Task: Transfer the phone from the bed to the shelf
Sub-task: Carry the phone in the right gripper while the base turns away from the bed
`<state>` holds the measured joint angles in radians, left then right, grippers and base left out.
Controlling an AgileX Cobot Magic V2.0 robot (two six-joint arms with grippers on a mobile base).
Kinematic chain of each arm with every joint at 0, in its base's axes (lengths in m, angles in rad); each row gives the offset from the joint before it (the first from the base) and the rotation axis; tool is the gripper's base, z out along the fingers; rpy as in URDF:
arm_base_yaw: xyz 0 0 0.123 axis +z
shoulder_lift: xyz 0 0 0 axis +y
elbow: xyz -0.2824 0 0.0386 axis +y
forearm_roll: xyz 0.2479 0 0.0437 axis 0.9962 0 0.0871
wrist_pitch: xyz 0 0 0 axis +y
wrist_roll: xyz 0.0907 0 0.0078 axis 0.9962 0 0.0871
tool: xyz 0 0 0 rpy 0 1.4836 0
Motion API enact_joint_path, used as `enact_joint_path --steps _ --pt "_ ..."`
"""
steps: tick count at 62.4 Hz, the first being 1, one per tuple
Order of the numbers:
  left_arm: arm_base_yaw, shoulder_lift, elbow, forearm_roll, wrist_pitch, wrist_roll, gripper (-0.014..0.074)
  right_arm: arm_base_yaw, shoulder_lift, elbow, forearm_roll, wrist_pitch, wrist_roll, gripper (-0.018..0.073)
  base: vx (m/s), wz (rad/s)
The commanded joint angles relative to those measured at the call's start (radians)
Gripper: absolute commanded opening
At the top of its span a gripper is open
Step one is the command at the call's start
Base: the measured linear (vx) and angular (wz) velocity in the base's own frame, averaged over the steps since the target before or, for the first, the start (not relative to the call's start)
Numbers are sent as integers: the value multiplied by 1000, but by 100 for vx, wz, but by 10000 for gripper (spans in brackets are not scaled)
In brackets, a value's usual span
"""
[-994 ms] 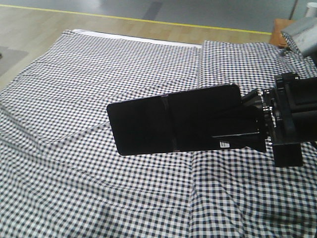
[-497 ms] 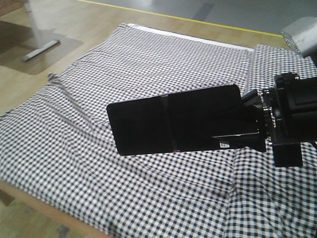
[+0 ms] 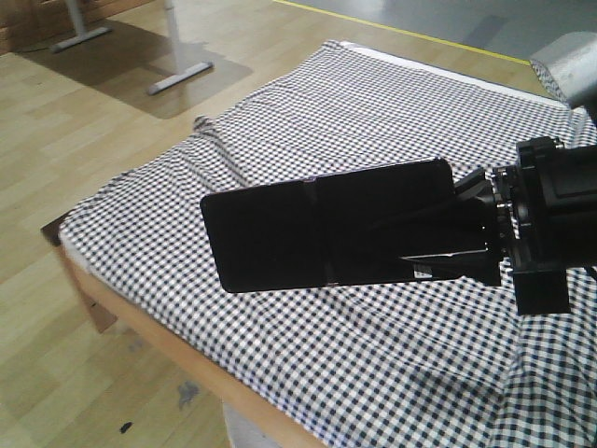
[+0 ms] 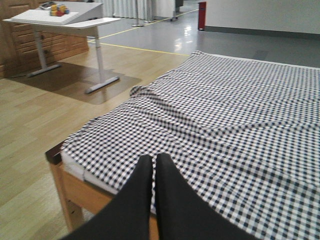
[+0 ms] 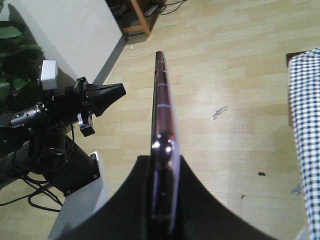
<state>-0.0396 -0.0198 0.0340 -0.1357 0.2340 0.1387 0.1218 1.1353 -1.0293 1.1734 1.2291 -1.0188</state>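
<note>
Front view: wooden floor (image 3: pixel 56 187) at left, then the bed (image 3: pixel 392 103) corner with its gingham sheet. The phone (image 3: pixel 322 229) is in the air over the sheet, flat face to camera, long axis roughly level, with a small white patch near its right end, probably a sticker. The right gripper (image 3: pixel 462 233) is clamped on that end. The left gripper (image 4: pixel 154 172) has its fingers pressed together, holding nothing, over the bed's edge.

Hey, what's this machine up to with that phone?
The robot's right gripper is clamped on one end of the black phone, holding it in the air, clear of the checked bed. Its left gripper is shut and empty. The shelf the phone is meant for shows in no view.
</note>
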Motion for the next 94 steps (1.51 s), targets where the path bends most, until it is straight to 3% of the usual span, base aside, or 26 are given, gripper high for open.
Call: enact_joint_path --steps 1,94 --pt "1 -6 2 -10 -73 -4 1 -1 -22 -28 96 60 -10 -4 -9 34" --pt "1 -6 2 -10 -73 -4 1 -1 -22 -28 96 60 -10 -4 -8 39"
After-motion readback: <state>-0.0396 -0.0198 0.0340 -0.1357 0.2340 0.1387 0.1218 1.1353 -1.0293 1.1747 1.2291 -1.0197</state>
